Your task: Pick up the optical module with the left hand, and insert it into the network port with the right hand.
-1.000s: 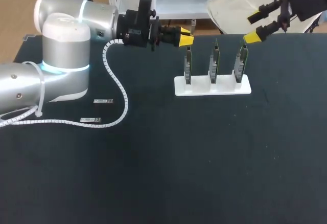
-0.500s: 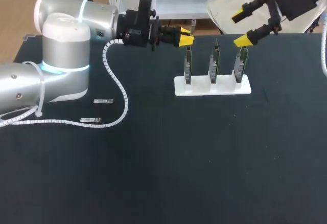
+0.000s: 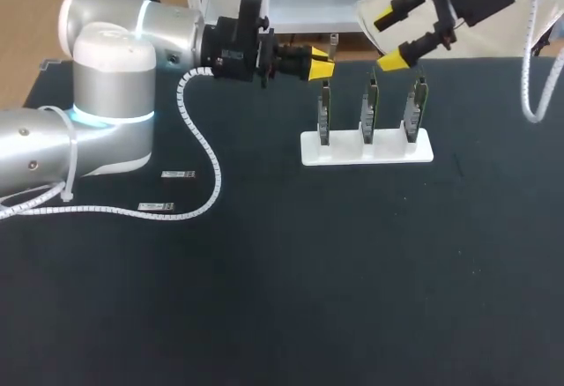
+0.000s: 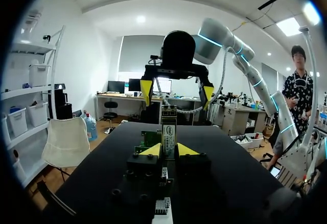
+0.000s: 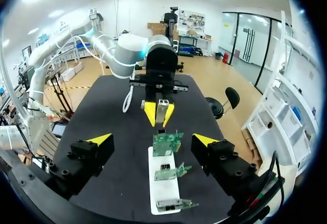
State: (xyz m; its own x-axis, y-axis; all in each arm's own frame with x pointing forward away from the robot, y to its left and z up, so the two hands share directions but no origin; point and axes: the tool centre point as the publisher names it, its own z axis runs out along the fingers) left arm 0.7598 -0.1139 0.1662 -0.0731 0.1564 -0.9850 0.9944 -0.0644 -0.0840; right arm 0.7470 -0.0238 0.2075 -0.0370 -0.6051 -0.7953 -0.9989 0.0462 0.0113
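Optical module point(image 5: 162, 109) clamped in left gripper point(image 3: 321, 69), long axis upright; right gripper point(image 3: 388, 42) splayed wide, near the boards point(image 3: 370, 104).

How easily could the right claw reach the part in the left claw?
Probably easily: the right claw hangs open, facing the module in the left claw, and the boards sit lower.

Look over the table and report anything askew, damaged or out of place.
Nothing looks damaged or spilled. The three circuit boards stand upright in the white holder. The only oddity is that the left arm's spiral cable trails across the table, close beside two loose modules lying flat, where it might snag them.
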